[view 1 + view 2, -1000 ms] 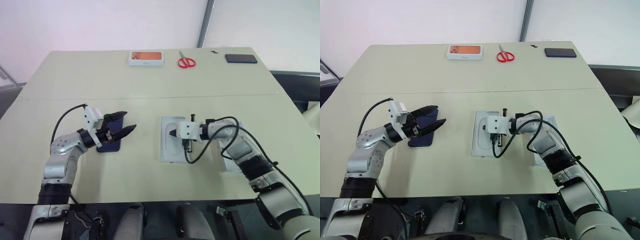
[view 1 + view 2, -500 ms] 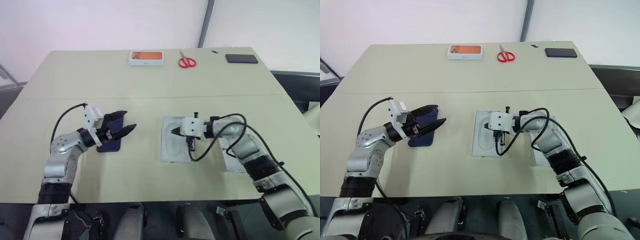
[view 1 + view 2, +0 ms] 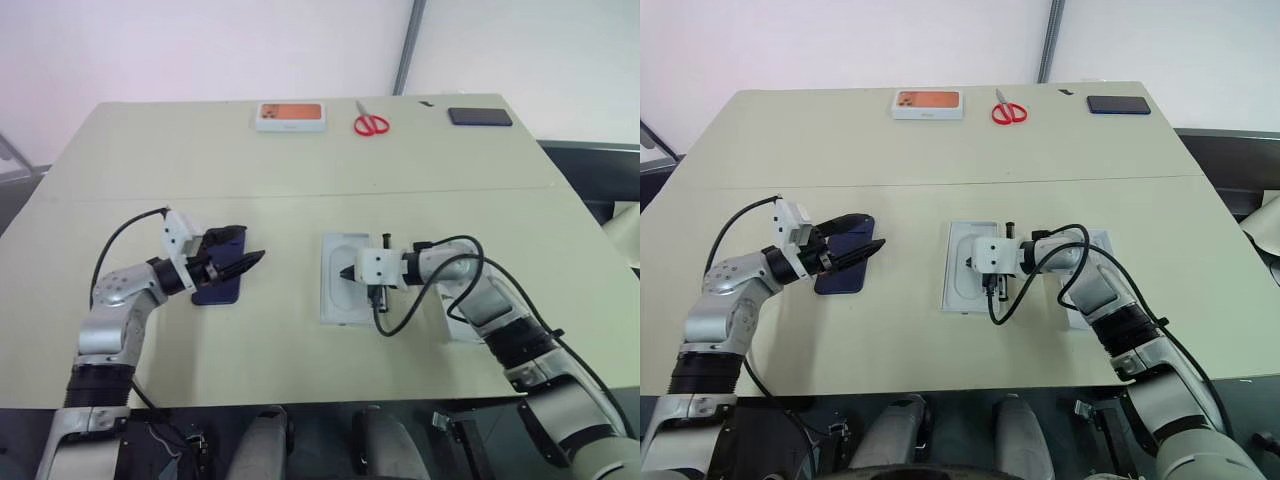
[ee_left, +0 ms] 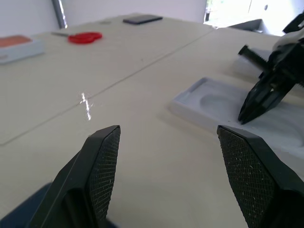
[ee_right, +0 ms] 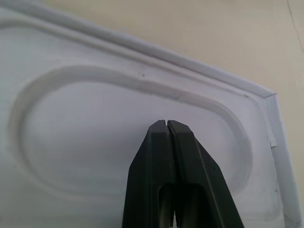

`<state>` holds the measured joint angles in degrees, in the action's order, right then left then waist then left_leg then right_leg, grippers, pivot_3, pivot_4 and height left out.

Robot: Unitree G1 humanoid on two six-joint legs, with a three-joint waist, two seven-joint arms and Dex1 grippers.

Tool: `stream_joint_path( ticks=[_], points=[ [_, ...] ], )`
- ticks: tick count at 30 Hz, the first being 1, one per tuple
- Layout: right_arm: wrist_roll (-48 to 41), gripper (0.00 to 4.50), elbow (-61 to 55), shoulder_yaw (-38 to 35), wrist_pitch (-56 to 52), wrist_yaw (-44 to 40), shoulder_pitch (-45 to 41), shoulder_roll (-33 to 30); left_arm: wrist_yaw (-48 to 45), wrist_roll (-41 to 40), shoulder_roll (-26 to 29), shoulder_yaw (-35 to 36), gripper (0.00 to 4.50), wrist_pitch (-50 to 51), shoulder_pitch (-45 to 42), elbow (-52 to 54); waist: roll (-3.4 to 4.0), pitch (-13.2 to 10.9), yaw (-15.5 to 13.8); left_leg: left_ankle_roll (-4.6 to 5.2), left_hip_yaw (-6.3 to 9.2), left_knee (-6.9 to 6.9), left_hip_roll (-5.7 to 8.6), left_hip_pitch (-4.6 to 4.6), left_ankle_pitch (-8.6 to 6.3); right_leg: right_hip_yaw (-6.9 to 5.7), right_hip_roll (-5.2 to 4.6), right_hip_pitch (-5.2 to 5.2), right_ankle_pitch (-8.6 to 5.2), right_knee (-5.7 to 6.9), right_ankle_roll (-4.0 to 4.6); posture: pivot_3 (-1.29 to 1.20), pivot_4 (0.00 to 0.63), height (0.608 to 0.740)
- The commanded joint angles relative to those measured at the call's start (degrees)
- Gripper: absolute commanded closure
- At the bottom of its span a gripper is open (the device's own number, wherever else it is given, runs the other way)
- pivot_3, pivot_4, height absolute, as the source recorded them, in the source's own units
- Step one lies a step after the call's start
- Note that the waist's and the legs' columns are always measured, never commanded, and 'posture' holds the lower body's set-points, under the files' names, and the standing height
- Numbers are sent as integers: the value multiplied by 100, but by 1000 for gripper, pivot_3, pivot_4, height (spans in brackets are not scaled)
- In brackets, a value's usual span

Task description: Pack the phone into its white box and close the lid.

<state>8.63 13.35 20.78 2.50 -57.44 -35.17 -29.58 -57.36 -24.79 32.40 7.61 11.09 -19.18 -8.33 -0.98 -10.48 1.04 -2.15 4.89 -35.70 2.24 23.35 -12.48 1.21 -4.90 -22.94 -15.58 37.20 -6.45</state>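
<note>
**Phone under left gripper, tray under right**

Phone (image 3: 844,266), a dark blue slim slab, lay flat on the beige table (image 3: 900,340), left of centre, with bare tabletop in front and toward the table's left edge. The white box (image 3: 958,283), a shallow white tray with an oval recess, sat at centre, well apart from the phone, open table between them. A second white piece (image 3: 1085,300) lay just right of it, partly hidden by the right arm. Along the far edge stood a white box with an orange picture (image 3: 929,103), red scissors (image 3: 1007,110) and a small dark flat rectangle (image 3: 1118,104). The left gripper (image 3: 862,242) hovered level over the phone, fingers spread wide, holding nothing. The right gripper (image 3: 965,266) angled down over the tray's recess, fingers pressed together, empty.
</note>
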Motion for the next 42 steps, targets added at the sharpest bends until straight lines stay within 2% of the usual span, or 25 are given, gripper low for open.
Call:
stream_joint_path(
  ticks=[1, 5, 6, 8, 9, 11, 14, 20, 25, 32, 42],
  points=[
    [-314, 4435, -57, -407, -231, 328, -440, 339, 52, -143, 315, 235, 1048, 571, -245, -237, 2, -3, 19, 0, 0, 0, 0, 1, 0, 1, 2, -3, 0, 1, 0, 0, 150, 740],
    [-602, 4435, -340, -464, -704, 499, -585, 882, 62, -253, 601, 397, 1048, 1103, -396, -632, 1, -2, 18, 0, 3, 4, -5, 3, 0, 3, 13, -11, 1, 4, 1, 0, 150, 740],
    [-624, 4435, -423, -410, -717, 535, -616, 1044, 71, -414, 712, 483, 1048, 1600, -506, -822, 2, -2, 22, 0, 3, 8, -5, 3, 0, 3, 14, -14, 1, 6, 1, 0, 150, 740],
    [-417, 4435, -403, -225, -758, 751, -721, 1318, 41, -525, 875, 615, 1048, 1983, -619, -1076, 2, -3, 28, -2, 3, 10, -7, 6, 1, 4, 18, -23, 1, 13, 2, 0, 150, 740],
    [-310, 4435, -322, -117, -796, 839, -794, 1457, 39, -657, 984, 673, 1048, 2485, -742, -1295, 2, -3, 28, -3, 3, 10, -7, 6, 2, 5, 18, -25, 1, 19, 2, 0, 150, 740],
    [-190, 4435, -183, 9, -836, 930, -880, 1607, 88, -661, 1098, 701, 1048, 2841, -859, -1524, 2, -3, 34, -9, 3, 9, -6, 6, 5, 4, 19, -27, 1, 23, 3, 0, 150, 740],
    [114, 4435, 179, 327, -1095, 1074, -1137, 1886, -30, -658, 1180, 749, 1048, 2836, -921, -1660, 1, -2, 19, -11, 3, 10, -5, 6, 7, 5, 17, -27, 1, 24, 3, 0, 150, 740],
    [582, 4435, 1024, 885, -1306, 1173, -1464, 2418, -202, -649, 1361, 487, 1048, 3804, -981, -2084, 1, -2, 86, -21, 2, 21, -4, 6, 12, 6, 20, -35, 1, 27, 4, 0, 150, 740],
    [769, 4435, 1465, 1055, -1441, 1277, -1584, 2738, -354, -773, 1302, 392, 1048, 4505, -1161, -2188, -2, -1, 124, -32, 3, 29, -2, 7, 19, 5, 19, -37, 2, 28, 5, 0, 150, 740],
    [814, 4435, 1669, 1120, -1499, 1246, -1681, 3018, -410, -440, 1151, -32, 1048, 4772, -1517, -2787, -2, 1, 132, -45, 2, 41, 0, 4, 26, 5, 18, -41, 2, 32, 5, 0, 150, 740],
    [943, 4435, 1780, 1157, -1511, 1293, -1733, 3052, -804, -36, 950, -556, 1048, 4731, -1606, -2889, -2, 12, 87, -49, 2, 41, 9, -1, 29, 1, 10, -31, 2, 33, 5, 0, 150, 740]
  ],
)
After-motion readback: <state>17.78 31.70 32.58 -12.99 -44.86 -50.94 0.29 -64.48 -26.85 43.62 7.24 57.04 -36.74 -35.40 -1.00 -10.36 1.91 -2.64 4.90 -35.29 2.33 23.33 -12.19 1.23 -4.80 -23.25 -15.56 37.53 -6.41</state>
